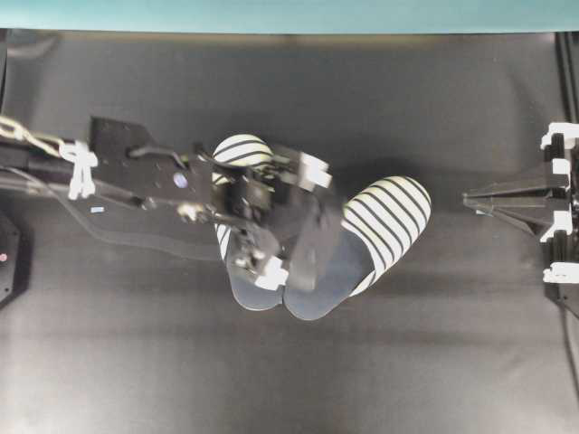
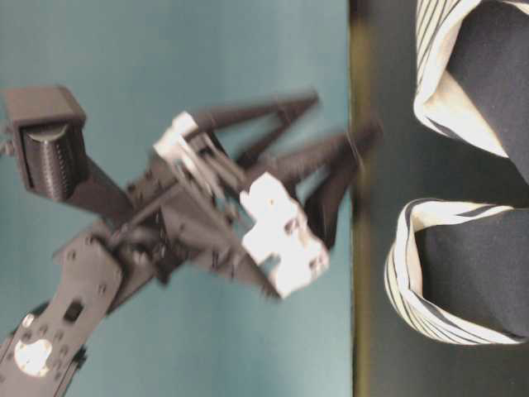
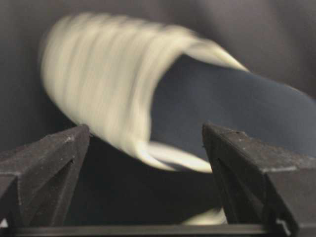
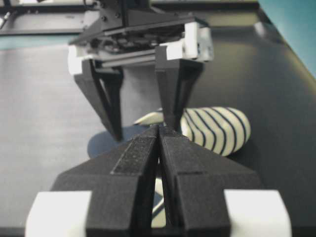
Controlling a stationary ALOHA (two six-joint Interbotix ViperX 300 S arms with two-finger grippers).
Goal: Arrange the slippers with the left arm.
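Observation:
Two slippers lie side by side in mid-table, white with navy stripes and dark insoles. The left slipper [image 1: 241, 150] is largely covered by my left arm. The right slipper [image 1: 391, 213] points up and to the right, also seen as the striped slipper [image 4: 217, 128]. My left gripper [image 1: 303, 231] hangs over the middle of the pair, open and holding nothing [image 3: 145, 131]. From table level the open left gripper [image 2: 343, 124] is off the mat, with both slippers [image 2: 463, 273] beside it. The wrist view of the slipper [image 3: 113, 84] is blurred. My right gripper [image 4: 159, 129] is shut and empty.
The black mat [image 1: 289, 380] covers the table, with a teal strip [image 1: 289, 14] along the far edge. My right gripper [image 1: 472, 194] rests at the right edge, pointing towards the slippers. A dark fixture [image 1: 7, 258] sits at the left edge.

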